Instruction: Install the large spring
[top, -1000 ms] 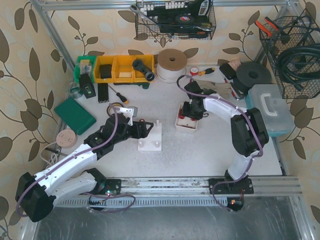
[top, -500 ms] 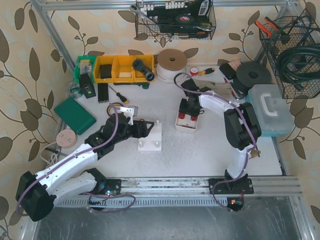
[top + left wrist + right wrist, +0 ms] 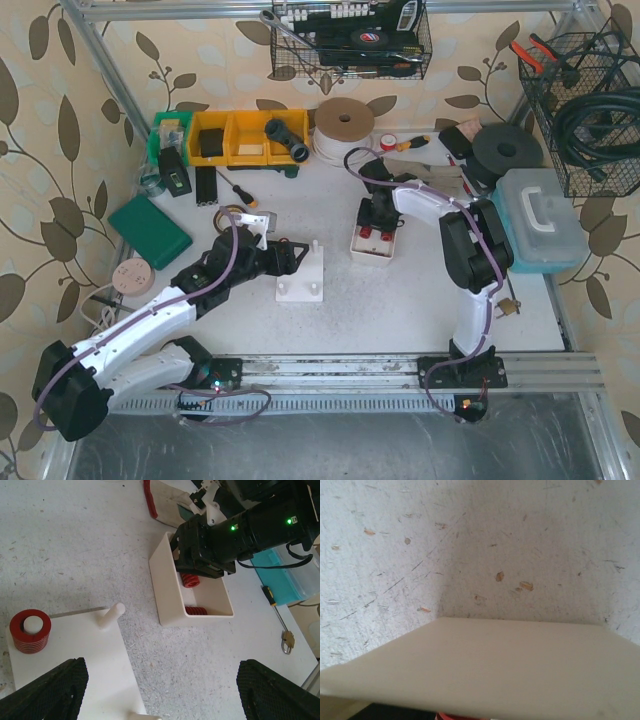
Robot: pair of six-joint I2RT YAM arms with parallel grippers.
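The left claw (image 3: 162, 675) hangs well above the table (image 3: 75, 540), right by the edge of a white board (image 3: 65, 652). Its two black fingers (image 3: 50, 690) are spread very wide, and there is nothing between them. The board has white pegs standing up on it. A fat red spring (image 3: 31, 631) sits on one peg, and the top of that peg pokes out of its middle. The next peg (image 3: 111, 616) is bare. Near the board, but not touching it, is a small cream box (image 3: 165, 577) with an open top. The right claw (image 3: 378, 225) is pushed down into this box. A second red spring (image 3: 190, 580) stands in the box right under the right claw. A third red spring (image 3: 196, 611) lies on its side on the box floor, close to a wall. The tips of the right claw are hidden, so I cannot tell if it is pinching the second red spring, but it is about half open. The camera on the right arm sees only a cream box wall, the speckled table and a bit of a red spring.
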